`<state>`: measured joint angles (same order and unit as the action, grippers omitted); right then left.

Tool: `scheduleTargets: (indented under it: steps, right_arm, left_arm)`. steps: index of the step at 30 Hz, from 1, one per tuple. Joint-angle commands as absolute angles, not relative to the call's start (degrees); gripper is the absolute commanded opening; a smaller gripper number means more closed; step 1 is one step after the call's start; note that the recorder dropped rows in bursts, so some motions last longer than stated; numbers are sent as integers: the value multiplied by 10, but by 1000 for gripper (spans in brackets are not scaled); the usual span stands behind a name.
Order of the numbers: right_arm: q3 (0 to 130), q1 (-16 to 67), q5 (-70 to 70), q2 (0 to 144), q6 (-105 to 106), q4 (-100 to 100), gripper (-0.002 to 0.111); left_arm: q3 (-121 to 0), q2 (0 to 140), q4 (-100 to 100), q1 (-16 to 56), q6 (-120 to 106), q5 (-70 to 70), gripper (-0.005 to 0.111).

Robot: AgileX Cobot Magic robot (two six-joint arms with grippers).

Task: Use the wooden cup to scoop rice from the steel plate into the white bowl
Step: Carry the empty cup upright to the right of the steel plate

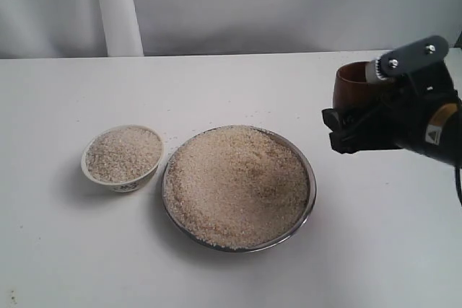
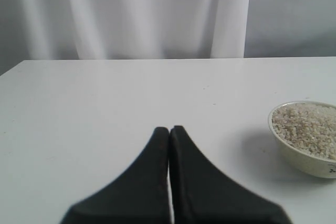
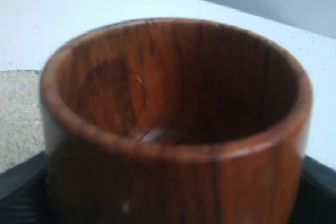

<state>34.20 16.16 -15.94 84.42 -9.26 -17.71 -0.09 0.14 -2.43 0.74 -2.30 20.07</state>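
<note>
The steel plate (image 1: 312,187) sits mid-table, heaped with rice (image 1: 234,182). Just left of it stands the white bowl (image 1: 121,185), filled with rice (image 1: 123,153). My right gripper (image 1: 348,122) hovers to the right of the plate, shut on the wooden cup (image 1: 354,83), which is held upright above the table. In the right wrist view the wooden cup (image 3: 173,129) fills the frame between the gripper (image 3: 173,203) fingers; its inside shows bare wood, and rice (image 3: 18,114) lies beyond it. My left gripper (image 2: 169,129) is shut on nothing above bare table, with the white bowl (image 2: 296,158) off to its side.
A few stray grains (image 1: 189,131) lie on the white table around the plate. A white curtain with a thick fold (image 1: 115,5) hangs behind the table's far edge (image 1: 231,54). The left arm does not show in the exterior view.
</note>
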Motion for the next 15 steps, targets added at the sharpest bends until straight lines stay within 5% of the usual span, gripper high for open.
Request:
scheduleTargets:
  steps: [1, 15]
  right_arm:
    - [260, 137, -340, 850, -85, -174, 0]
    - [222, 91, -485, 1060, 36, -150, 0]
  left_arm:
    - [0, 0, -24, 9, -21, 197, 0]
    - [0, 0, -24, 9, -21, 197, 0]
